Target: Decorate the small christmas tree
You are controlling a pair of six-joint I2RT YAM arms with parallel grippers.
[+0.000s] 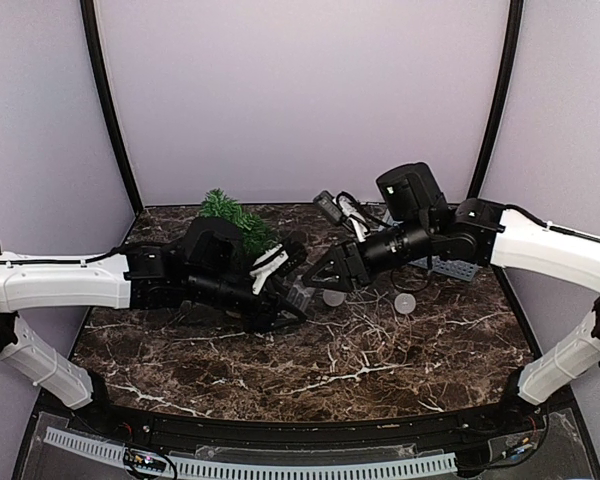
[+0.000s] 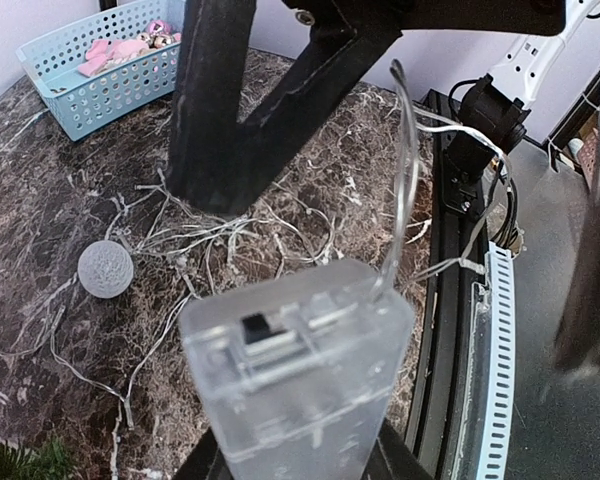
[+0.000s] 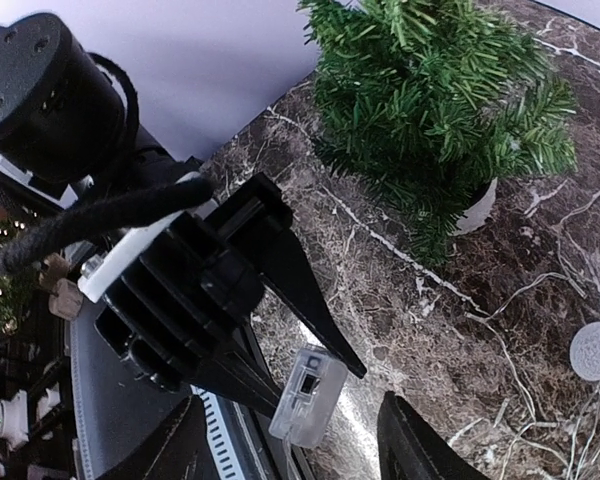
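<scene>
Top: small christmas tree [image 1: 235, 218] sits about midway between the table's [image 1: 380, 380] far and near edges, left of centre, its base hidden behind the left arm [image 1: 70, 280]. Left gripper [image 1: 288, 300] and right gripper [image 1: 318, 280] nearly meet mid-table; can't tell the grip from here.
Left wrist: the left gripper pinches a clear battery box [image 2: 298, 375]. Right jaws are spread above it. Blue basket [image 2: 100, 75] is cropped.
Right wrist: the tree's white pot [image 3: 477, 210] shows, treetop cut off.
</scene>
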